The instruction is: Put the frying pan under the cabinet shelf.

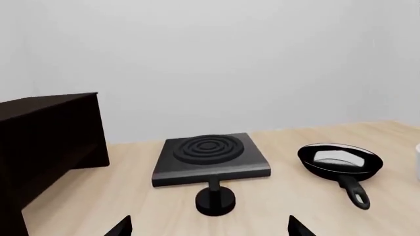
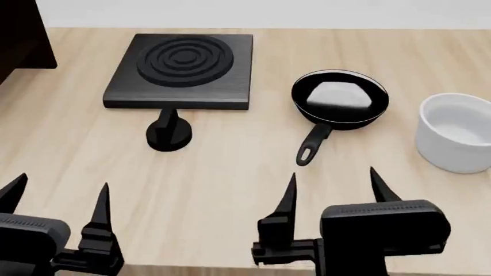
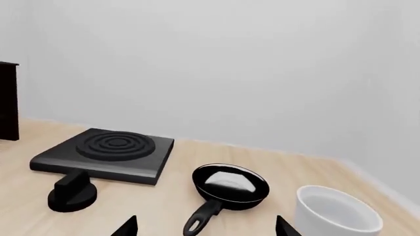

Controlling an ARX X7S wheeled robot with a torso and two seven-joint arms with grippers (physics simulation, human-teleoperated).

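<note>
Handle and rim decide the reach: the frying pan sits right of the burner plate on the table, its handle pointing near, toward the right gripper, whose fingers stand spread and empty. The left gripper, also spread, is farther off; the cabinet shelf stands far left
</note>
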